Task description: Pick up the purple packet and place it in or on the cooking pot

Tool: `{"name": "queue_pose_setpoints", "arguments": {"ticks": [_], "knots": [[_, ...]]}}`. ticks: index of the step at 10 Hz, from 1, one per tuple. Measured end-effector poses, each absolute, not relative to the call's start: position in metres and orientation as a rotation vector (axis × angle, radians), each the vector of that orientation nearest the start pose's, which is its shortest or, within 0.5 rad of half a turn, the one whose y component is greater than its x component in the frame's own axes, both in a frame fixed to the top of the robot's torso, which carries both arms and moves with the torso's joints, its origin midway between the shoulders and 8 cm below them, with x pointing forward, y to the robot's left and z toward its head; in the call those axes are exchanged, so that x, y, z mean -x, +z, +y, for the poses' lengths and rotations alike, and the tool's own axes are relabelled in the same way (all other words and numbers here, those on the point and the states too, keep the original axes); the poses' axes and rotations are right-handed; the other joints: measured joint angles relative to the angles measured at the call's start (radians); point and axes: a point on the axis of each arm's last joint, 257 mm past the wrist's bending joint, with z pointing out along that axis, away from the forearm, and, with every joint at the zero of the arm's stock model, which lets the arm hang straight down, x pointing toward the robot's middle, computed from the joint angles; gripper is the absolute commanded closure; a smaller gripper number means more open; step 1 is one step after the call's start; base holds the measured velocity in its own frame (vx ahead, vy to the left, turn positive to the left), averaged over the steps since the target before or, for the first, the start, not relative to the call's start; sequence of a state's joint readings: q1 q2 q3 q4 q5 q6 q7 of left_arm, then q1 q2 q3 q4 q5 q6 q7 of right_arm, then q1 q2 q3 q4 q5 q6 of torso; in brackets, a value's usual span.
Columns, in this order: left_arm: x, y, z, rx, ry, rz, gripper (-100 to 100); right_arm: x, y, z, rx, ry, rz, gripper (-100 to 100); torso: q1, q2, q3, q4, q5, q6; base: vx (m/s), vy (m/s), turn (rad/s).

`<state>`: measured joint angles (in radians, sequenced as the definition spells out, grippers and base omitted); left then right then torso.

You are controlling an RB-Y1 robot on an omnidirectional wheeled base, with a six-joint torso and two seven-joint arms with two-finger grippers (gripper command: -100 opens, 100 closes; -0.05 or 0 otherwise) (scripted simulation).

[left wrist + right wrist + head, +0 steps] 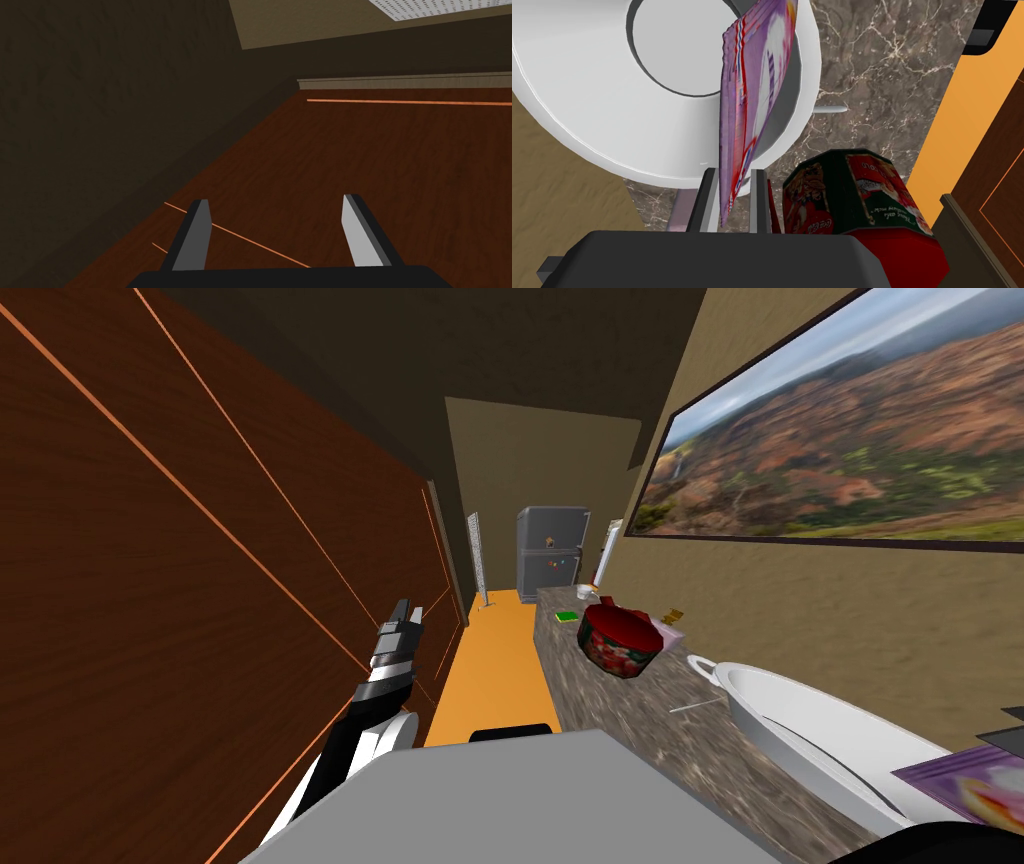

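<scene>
The purple packet (752, 100) stands on edge between my right gripper's (732, 172) two fingers, which press its lower sides. It hangs just above the wide white cooking pot (587, 110), over the pot's rim on the side nearest the red tin. In the head view the purple packet (965, 783) shows at the far lower right, over the cooking pot (800, 728) on the counter. My left gripper (277, 230) is open with nothing in it, and in the head view the left gripper (405, 613) is raised beside the brown panelled wall.
A red printed tin (857, 200) stands close beside the pot on the marbled counter (620, 718). Farther along lie a green item (567, 615) and small things. A grey fridge (550, 553) ends the orange-floored aisle (495, 668).
</scene>
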<state>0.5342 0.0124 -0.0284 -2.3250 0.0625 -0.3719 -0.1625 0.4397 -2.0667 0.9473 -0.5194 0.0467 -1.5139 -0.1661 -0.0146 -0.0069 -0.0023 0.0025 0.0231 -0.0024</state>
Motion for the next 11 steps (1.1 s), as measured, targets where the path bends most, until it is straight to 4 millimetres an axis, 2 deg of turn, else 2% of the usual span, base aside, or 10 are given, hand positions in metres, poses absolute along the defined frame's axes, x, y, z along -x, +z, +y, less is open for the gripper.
{"name": "queue_pose_setpoints", "arguments": {"ticks": [9,11], "knots": [[-0.354,0.008,0.280,0.715,-1.186,0.714,0,-0.075,-0.013,-0.737,-0.041,-0.056,3.023,100,-0.001,-0.001,0.000,0.000,0.002,-0.001,-0.012,-0.054,0.043],[-0.354,0.008,0.280,0.715,-1.186,0.713,0,-0.076,-0.009,-0.734,-0.036,-0.049,3.018,100,0.003,-0.001,0.000,0.000,0.002,0.000,-0.004,-0.012,-0.004]]}}
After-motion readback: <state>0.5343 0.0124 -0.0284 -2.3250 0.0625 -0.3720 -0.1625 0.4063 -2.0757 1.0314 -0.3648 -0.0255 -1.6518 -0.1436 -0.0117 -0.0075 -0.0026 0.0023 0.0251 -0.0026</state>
